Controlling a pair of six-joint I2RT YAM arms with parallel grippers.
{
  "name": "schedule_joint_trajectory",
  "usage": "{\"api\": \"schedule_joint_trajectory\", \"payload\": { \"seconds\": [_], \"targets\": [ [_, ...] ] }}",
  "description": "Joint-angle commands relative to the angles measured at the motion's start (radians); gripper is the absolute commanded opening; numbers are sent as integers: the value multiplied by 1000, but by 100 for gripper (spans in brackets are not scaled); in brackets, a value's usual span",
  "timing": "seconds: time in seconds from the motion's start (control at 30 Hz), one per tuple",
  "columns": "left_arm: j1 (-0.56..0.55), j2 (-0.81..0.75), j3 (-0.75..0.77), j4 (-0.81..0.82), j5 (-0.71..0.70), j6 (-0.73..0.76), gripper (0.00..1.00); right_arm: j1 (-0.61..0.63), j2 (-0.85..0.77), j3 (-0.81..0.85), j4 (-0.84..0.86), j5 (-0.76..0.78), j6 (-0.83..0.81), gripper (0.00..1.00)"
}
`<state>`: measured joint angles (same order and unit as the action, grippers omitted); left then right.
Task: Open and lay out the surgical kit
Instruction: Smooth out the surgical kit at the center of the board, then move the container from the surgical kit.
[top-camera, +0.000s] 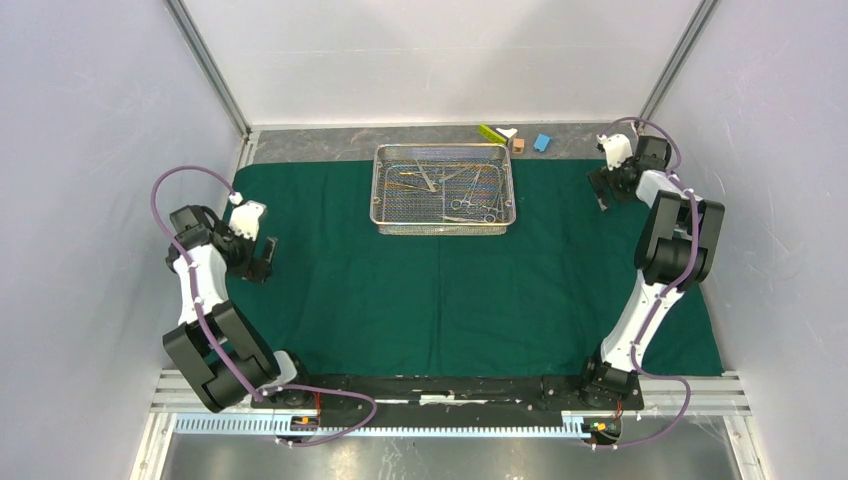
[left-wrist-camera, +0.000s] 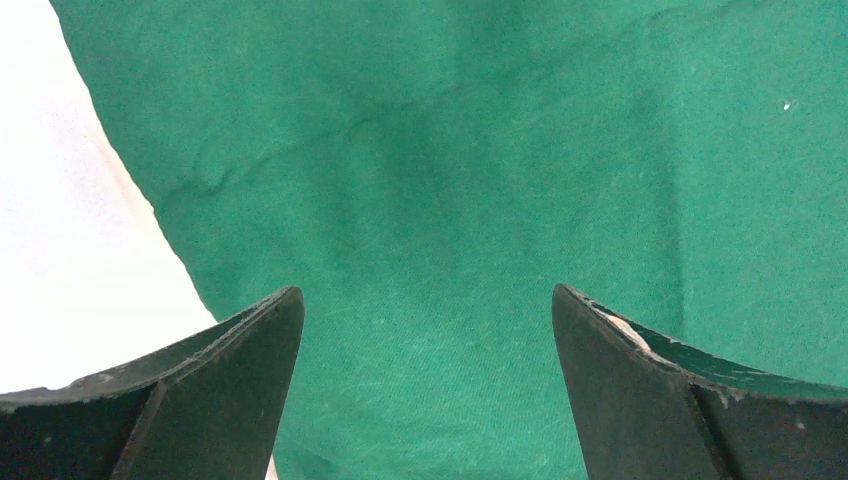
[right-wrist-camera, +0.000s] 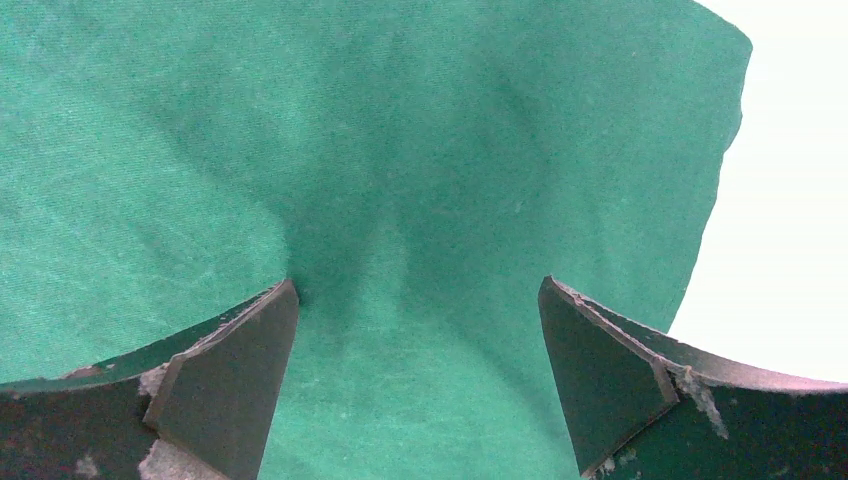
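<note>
We take clock directions from the top view, with 12 o'clock at the far edge of the table.

The dark green drape lies opened and spread flat over most of the table, from the arm bases to just short of the far edge.

The rectangular wire-mesh tray stands on the drape at 12 o'clock, near the drape's far edge and well apart from both arms.

The left gripper is over the drape's edge at 9 o'clock. In the left wrist view this gripper has its jaws spread wide, with only green cloth between them. The cloth's edge runs past at 8 o'clock.

The right gripper is over the drape's far corner at 2 o'clock. In the right wrist view this gripper likewise has its jaws wide apart and grips nothing. The cloth's corner shows at 1 o'clock.

We cannot tell whether the right gripper's fingertips touch the cloth.

The slim steel instruments lie loose inside the tray, crossing one another.

Three small blocks sit on bare table beyond the tray at 12 to 1 o'clock: yellow-green, brown and blue.
</note>
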<state>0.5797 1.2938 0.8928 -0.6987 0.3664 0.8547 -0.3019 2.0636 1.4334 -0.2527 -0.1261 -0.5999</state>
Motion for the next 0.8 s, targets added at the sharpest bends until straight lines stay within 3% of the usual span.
{"api": "schedule_joint_trajectory", "payload": {
  "seconds": [0.0,0.2,0.47,0.63,0.77],
  "targets": [
    [-7,0,64,51,20,-108,100,-9,-79,40,-19,-30,-6,98],
    [-8,-1,122,52,86,-252,100,34,-205,54,-69,-194,63,97],
    [-104,-46,193,16,201,-375,100,282,-335,27,-37,-206,155,98],
    [-218,-63,183,103,230,-481,100,522,-306,102,-22,-128,178,99],
    [-310,-56,196,169,238,-564,100,662,-175,260,-53,-78,181,99]
  ]
}}
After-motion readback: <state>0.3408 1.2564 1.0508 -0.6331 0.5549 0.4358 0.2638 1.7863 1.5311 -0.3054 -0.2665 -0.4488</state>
